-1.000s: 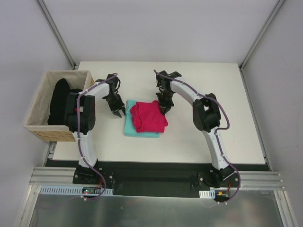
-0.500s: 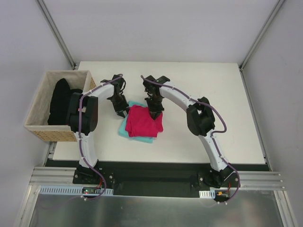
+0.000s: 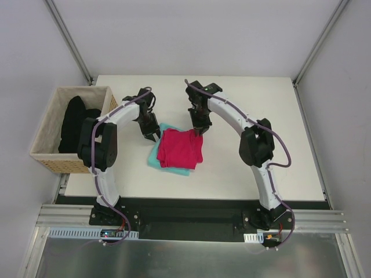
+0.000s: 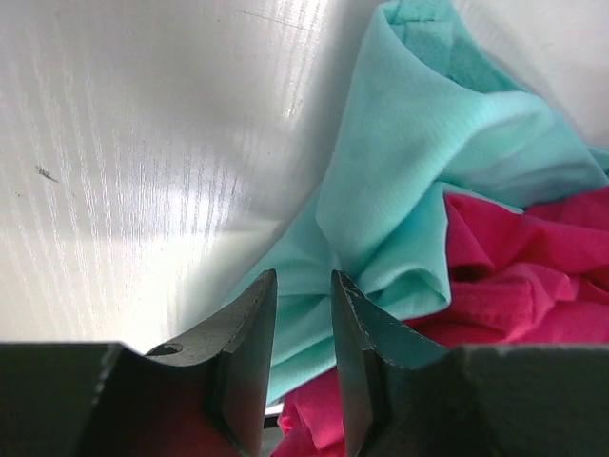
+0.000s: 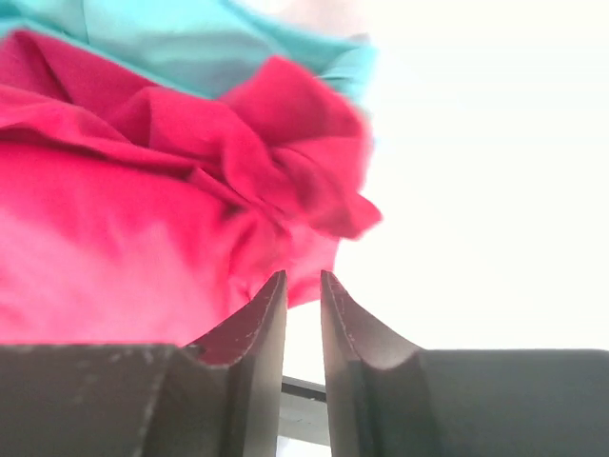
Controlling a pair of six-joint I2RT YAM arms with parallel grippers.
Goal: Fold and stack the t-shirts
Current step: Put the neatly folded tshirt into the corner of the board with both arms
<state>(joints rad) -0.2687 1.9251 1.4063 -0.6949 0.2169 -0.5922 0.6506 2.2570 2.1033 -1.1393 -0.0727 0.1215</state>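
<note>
Judging from how things are lying, the stacking step is nearly done and only tidying is left. The magenta t-shirt [image 3: 180,149] is sitting as a soft, roughly square bundle on top of the teal t-shirt [image 3: 154,158], near the middle of the white table [image 3: 261,104]. The teal one is showing as a thin border along the left and near sides. Both are looking like matte knit cloth, limp and light. The magenta top is rumpled into rounded ridges rather than lying flat.

At the stack's far left corner, the left gripper [image 3: 155,135] is hovering over a lifted teal fold. Its dark, curved fingers [image 4: 249,362] are standing a narrow slit apart and appear to be pinching nothing. At the far right corner, the right gripper [image 3: 200,130] is hanging just beyond a crumpled magenta flap. Its jaws are likewise slightly parted and empty, with bare table showing between them.

The next move is probably calling for pressing or tucking those two raised corners so the pile is lying square, without dragging the top shirt off the lower one.

Off to the left, a woven basket [image 3: 55,162] is holding some black cloth [image 3: 72,124].
</note>
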